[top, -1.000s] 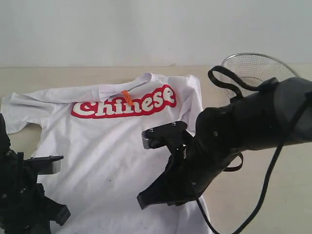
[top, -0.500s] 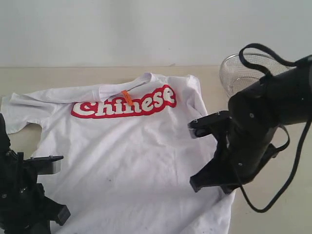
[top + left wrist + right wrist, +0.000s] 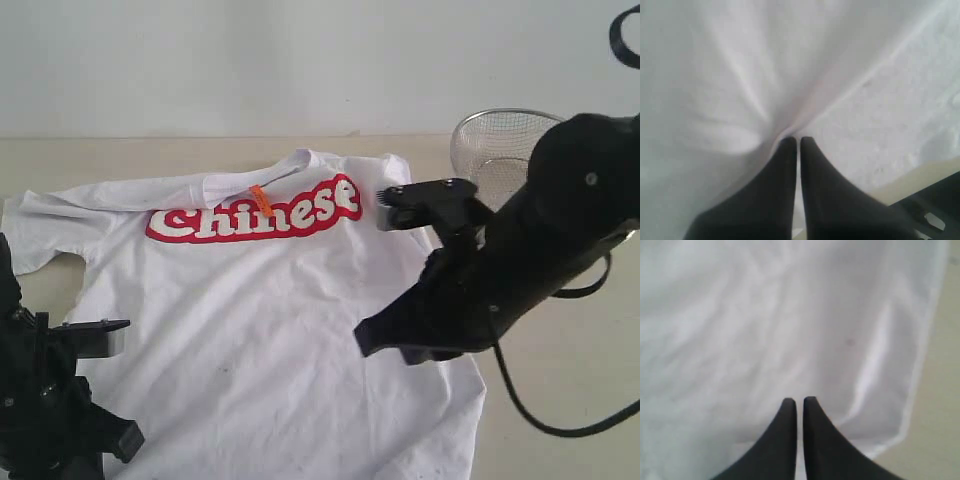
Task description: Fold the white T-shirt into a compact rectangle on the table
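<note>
- The white T-shirt (image 3: 250,300) is spread flat and chest up across the middle of the table (image 3: 100,160). Its collar is turned toward the far edge, and its hem runs out of the picture at the near edge.
- Red "Chinese" lettering (image 3: 255,215) is seen across the chest, and a small orange neck tag (image 3: 262,200) lies over it at the collar.
- The left gripper (image 3: 796,141) is seen with its jaws pressed together. Creases in the cloth are drawn to the tips, so a fold of the shirt appears to be pinched there, with a strip of bare table close beside it.
- The left arm (image 3: 45,400) is placed at the near left corner of the table, over the shirt's lower part below the sleeve.
- The right gripper (image 3: 799,401) is closed and nothing is held. No creases are gathered at its tips, and the shirt's side edge and bare table are seen just beyond it.
- The right arm (image 3: 540,250) is stretched over the shirt's right side, so part of that side is hidden in the exterior view.
- A wire-mesh basket (image 3: 490,140) stands toward the far right corner, beyond the shirt, and is partly covered by the right arm.
- A black cable (image 3: 530,420) is looped over bare table near the right edge.
</note>
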You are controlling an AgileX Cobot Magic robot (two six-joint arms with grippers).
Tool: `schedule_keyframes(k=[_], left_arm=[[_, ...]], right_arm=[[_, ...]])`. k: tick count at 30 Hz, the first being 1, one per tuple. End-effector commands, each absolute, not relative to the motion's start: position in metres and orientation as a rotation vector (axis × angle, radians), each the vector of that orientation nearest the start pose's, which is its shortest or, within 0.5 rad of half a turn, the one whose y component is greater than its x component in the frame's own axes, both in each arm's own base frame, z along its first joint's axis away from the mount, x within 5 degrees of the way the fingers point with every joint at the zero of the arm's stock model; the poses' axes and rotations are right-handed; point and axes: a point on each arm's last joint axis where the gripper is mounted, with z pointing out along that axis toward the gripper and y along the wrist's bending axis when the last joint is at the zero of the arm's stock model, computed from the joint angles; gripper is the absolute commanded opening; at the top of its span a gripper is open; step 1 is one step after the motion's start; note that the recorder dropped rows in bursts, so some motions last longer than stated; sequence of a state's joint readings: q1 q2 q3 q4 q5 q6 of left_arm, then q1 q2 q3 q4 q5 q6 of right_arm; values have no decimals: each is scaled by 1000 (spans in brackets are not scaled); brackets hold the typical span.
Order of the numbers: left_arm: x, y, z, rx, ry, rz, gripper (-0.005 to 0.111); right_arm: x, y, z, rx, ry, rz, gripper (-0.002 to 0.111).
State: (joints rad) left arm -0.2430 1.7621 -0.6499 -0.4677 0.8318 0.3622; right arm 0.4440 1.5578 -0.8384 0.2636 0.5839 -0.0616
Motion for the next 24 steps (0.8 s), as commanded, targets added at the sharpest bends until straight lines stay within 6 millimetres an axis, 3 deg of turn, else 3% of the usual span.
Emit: schedule_keyframes(k=[1, 6, 24], left_arm=[[206, -79, 102, 431, 3344, -472, 5], [206, -79, 102, 431, 3344, -472, 5], [206, -79, 102, 434, 3350, -474, 5]], right_arm=[[244, 163, 182, -479, 2754, 430, 0], [240, 172, 152, -501, 2874, 406, 0], [209, 146, 124, -586, 3067, 209, 0]])
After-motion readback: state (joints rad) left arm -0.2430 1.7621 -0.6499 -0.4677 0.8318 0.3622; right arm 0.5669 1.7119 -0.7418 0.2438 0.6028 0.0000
